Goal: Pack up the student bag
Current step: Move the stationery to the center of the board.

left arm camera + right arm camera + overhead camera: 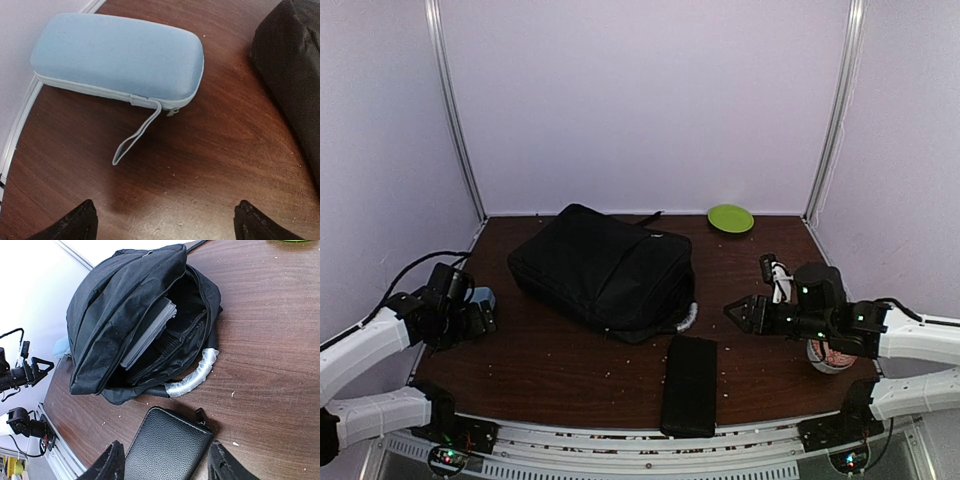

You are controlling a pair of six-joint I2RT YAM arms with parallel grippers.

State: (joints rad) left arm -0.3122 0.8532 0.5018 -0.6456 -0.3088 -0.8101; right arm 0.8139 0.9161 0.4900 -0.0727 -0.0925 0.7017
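From the top view, we see the student bag (601, 268) lying at the middle of the brown table (550, 365), turned at an angle. A slim black case (689, 385) sits just in front of its right corner, and a green plate (731, 218) lies by the back wall. The left gripper (472, 318) is low at the table's left edge, beside a light blue case (484, 297). The right gripper (733, 314) hovers right of the bag.

In the left wrist view, the two fingertips (75, 223) are spread wide with only bare wood between them. The light blue case lies ahead with its loop strap trailing toward us, and the bag's edge fills the right side.

In the right wrist view, the bag's main zipper gapes open. A flat grey item (150, 332) is inside and the grey handle (194, 379) rests on the table. The fingers (113, 462) stand apart above the slim black case and hold nothing.
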